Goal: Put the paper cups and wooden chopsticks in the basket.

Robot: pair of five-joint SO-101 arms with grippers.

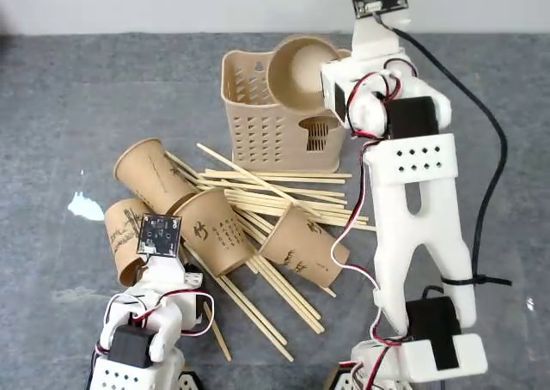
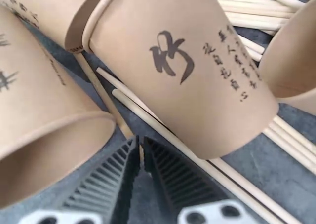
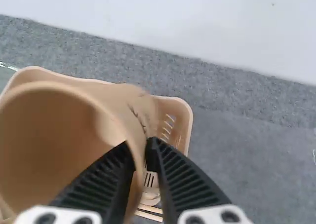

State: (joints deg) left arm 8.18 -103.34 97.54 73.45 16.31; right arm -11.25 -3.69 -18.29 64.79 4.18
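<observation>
My right gripper [image 3: 142, 152] is shut on the wall of a brown paper cup [image 3: 59, 135], one finger inside and one outside. It holds the cup [image 1: 301, 70] tilted over the tan slotted basket [image 1: 266, 132] at the back of the table. Several more paper cups lie on their sides, among them one at the left [image 1: 155, 171] and one in the middle [image 1: 215, 231], over a spread of wooden chopsticks [image 1: 284, 192]. My left gripper [image 2: 141, 152] sits low at the front left, shut on nothing, above a chopstick [image 2: 103, 93] that runs in between two lying cups [image 2: 182, 71].
The grey mat [image 1: 69, 106] covers the table, with a white patch [image 1: 84, 205] at the left. The right arm's white links [image 1: 417, 227] and black cable [image 1: 494, 149] stand over the right side. Bare mat lies left of the basket and at the far right.
</observation>
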